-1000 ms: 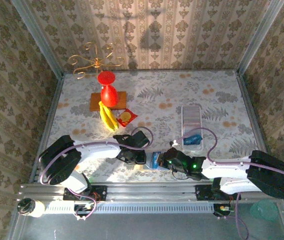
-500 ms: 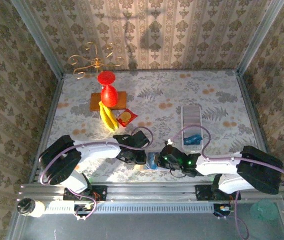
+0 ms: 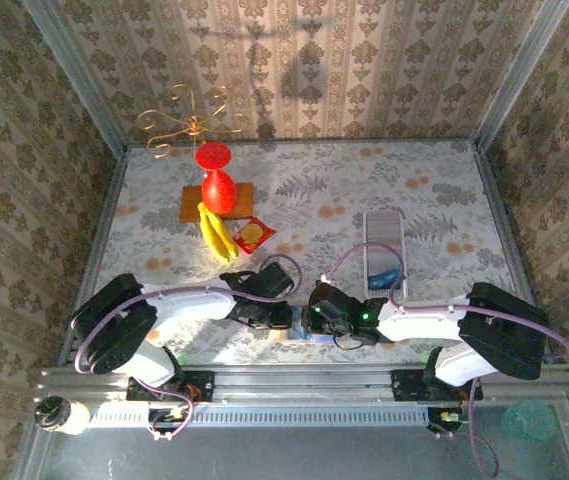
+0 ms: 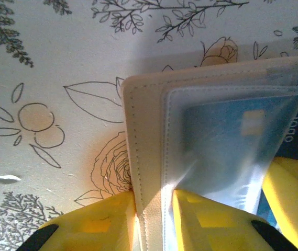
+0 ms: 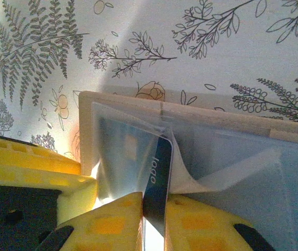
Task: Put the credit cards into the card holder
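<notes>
The left claw (image 4: pixel 154 212) is part open over the near edge of the tan, stitched, leather-like card holder (image 4: pixel 144 130), which lies open just ahead. The right claw (image 5: pixel 154 214) is part open around a dark blue plastic credit card (image 5: pixel 158 175) on edge, its far end at the holder's clear plastic sleeves (image 5: pixel 232 172).

in the left wrist view the card holder (image 4: pixel 138 130) runs out of the picture at the right and bottom, and the blue card (image 4: pixel 232 136) sits behind a milky sleeve (image 4: pixel 206 104), its print blurred. the left gripper (image 4: pixel 154 201) has its fingers (image 4: pixel 96 225) cut off at the bottom. in the right wrist view the dark card (image 5: pixel 157 178) stands on edge in the right gripper (image 5: pixel 154 204) and its lower end drops off the frame; the holder's right part is cropped too. from above, both grippers cover the holder — what peeks out is too small to tell.
</notes>
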You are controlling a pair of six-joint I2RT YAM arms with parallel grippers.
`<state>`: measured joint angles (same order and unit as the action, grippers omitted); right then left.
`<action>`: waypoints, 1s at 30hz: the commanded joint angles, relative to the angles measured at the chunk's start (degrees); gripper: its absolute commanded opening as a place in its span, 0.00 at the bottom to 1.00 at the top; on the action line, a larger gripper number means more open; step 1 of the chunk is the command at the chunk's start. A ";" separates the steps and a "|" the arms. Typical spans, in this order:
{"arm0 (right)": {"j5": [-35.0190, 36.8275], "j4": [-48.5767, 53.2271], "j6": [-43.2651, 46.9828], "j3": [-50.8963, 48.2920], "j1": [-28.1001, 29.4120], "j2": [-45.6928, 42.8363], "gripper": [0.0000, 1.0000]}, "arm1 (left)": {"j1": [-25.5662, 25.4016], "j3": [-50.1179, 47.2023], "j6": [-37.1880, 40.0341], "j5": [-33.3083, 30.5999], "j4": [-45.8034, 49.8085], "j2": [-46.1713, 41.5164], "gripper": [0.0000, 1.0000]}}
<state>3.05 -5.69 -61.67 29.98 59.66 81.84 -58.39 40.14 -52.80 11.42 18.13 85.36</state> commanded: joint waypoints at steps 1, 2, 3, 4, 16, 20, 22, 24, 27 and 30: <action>-3.12 3.40 0.53 0.54 0.55 1.30 0.14 | 1.06 -3.43 -1.33 4.25 -4.03 -2.50 0.27; -2.93 3.41 0.35 0.44 0.55 1.30 0.14 | 1.43 -4.24 -1.96 4.69 -5.48 -3.69 0.27; -2.80 3.28 0.31 0.43 0.55 1.39 0.14 | 1.80 -5.21 -2.66 5.32 -7.48 -4.87 0.28; -2.70 3.29 0.32 0.51 0.55 1.47 0.14 | 2.14 -6.40 -3.41 6.30 -9.79 -5.81 0.29; -1.18 4.55 -1.01 1.73 0.81 0.25 0.26 | 3.47 -13.38 -6.44 8.02 -15.98 -11.08 0.30; 0.71 9.45 -0.89 3.10 0.99 -1.69 0.27 | 3.57 -14.54 -6.57 7.57 -15.57 -12.53 0.29; 1.57 12.53 -0.48 4.09 0.99 -1.73 0.32 | 3.57 -14.89 -6.49 7.56 -15.43 -12.95 0.29; 2.63 16.46 -0.38 5.51 0.98 -3.34 0.38 | 3.60 -15.15 -6.53 7.41 -15.08 -13.41 0.27; 3.19 19.36 -0.05 6.82 1.12 -3.32 0.34 | 3.55 -15.53 -6.36 6.96 -14.41 -14.29 0.26; 3.10 20.79 0.66 8.42 1.25 -2.48 0.15 | 3.73 -15.68 -6.18 6.60 -13.74 -14.78 0.23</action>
<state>4.08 9.85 -61.23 36.58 60.40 79.61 -55.02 25.45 -58.78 18.35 3.31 71.53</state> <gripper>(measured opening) 0.173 0.240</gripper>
